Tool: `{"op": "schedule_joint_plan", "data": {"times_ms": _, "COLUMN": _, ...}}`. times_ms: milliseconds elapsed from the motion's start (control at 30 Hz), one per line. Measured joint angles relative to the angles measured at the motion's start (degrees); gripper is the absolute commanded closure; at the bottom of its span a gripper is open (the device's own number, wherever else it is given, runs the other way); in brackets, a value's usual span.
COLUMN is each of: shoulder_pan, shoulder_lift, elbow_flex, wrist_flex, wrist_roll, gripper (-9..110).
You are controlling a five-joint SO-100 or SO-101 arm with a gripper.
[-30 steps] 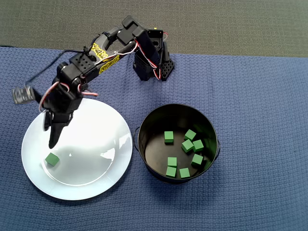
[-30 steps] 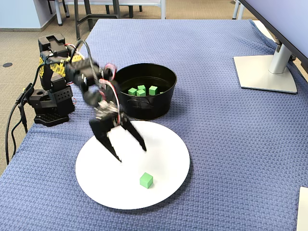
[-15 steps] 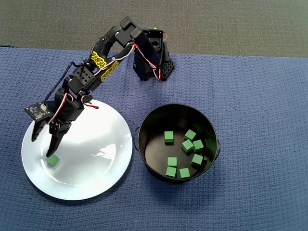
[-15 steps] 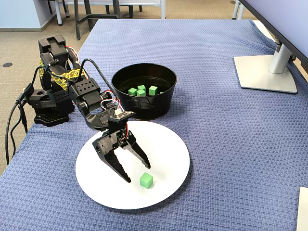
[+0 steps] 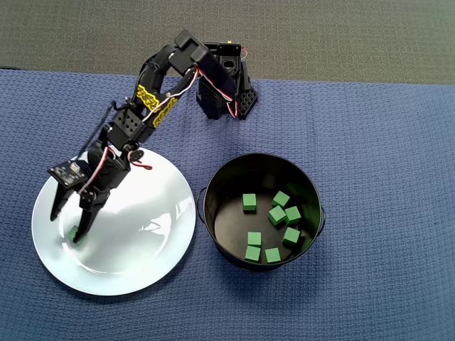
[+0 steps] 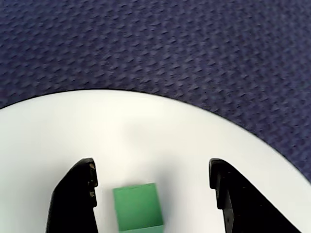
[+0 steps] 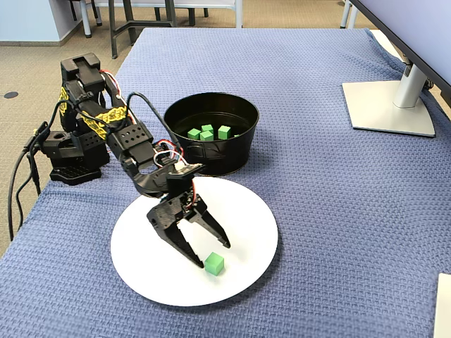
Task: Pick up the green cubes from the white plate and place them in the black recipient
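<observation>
One green cube (image 6: 137,206) lies on the white plate (image 6: 146,131), just beyond the two black fingers (image 6: 77,194) of my open gripper (image 6: 151,167). It is nearer the left finger in the wrist view and touches neither. In the fixed view the gripper's fingertips are just short of the cube (image 7: 215,263) near the plate's (image 7: 239,211) front. From overhead the gripper (image 5: 65,227) covers most of the cube (image 5: 75,234) at the plate's (image 5: 135,241) left side. The black recipient (image 5: 234,227) to the right holds several green cubes (image 5: 249,202), as the fixed view (image 7: 206,132) also shows.
The arm's base (image 5: 224,92) stands at the far edge of the blue cloth (image 5: 384,156). A monitor stand (image 7: 391,105) sits at the right of the fixed view. The black recipient's wall (image 7: 211,158) rises just behind the plate.
The gripper has swung over the plate and lowered towards the lone cube, staying open. The cube has not moved.
</observation>
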Motion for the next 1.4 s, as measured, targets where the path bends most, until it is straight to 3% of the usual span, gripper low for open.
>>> {"op": "schedule_joint_plan", "data": {"times_ms": 1000, "shoulder_pan": -3.3, "shoulder_lift": -3.3, "elbow_flex": 4.5, "wrist_flex": -6.9, "wrist_roll": -0.2, "gripper": 72}}
{"op": "schedule_joint_plan", "data": {"times_ms": 1400, "shoulder_pan": -2.5, "shoulder_lift": -3.3, "elbow_flex": 1.5, "wrist_flex": -1.4, "wrist_roll": -0.2, "gripper": 72}}
